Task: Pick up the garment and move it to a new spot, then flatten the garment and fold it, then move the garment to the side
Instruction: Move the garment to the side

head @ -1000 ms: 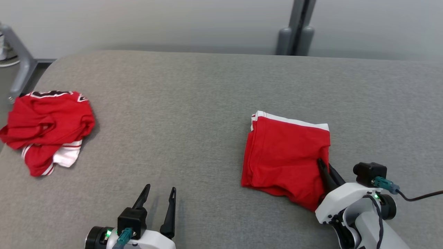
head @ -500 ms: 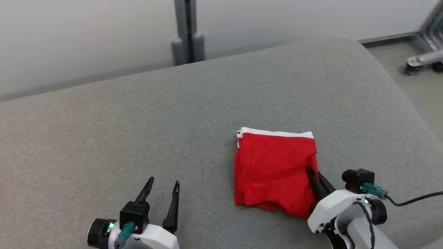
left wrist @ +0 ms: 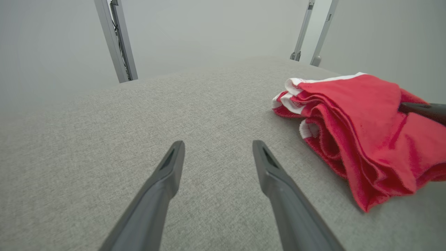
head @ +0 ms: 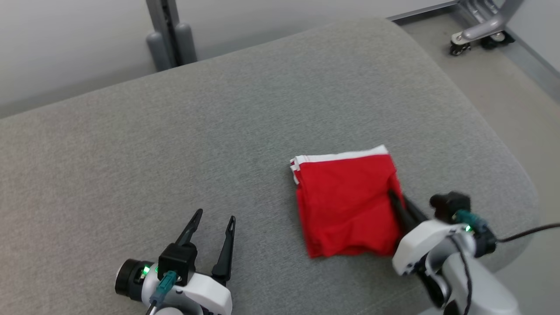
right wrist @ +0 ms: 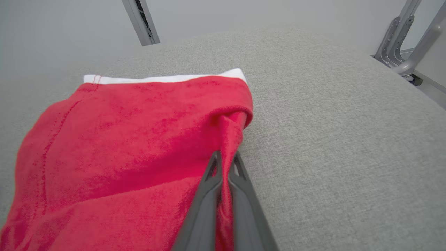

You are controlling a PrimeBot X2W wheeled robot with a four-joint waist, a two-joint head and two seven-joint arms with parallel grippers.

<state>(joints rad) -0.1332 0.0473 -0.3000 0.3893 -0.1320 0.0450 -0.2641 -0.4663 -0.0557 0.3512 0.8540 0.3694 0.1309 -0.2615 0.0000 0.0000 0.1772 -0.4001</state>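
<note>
The garment [head: 345, 205] is a red cloth with a white band along its far edge, folded into a rough rectangle on the grey padded surface [head: 175, 144]. It also appears in the left wrist view [left wrist: 362, 129] and the right wrist view [right wrist: 115, 150]. My right gripper [head: 393, 199] is shut on the garment's right edge, with a fold of red cloth pinched between its fingers [right wrist: 224, 164]. Down at the lower left my left gripper [head: 214, 218] stands open over bare fabric, well to the left of the garment; its fingers [left wrist: 167, 170] hold nothing.
The padded surface curves down at its right edge [head: 503, 157], close to the garment. Beyond lie the floor and a metal frame on casters [head: 477, 30]. A grey post [head: 168, 33] stands behind the far edge.
The head view has swung to the right, so the other red garment at the left has left the picture. My right gripper stays shut on the folded garment, which has turned a little on the surface.
</note>
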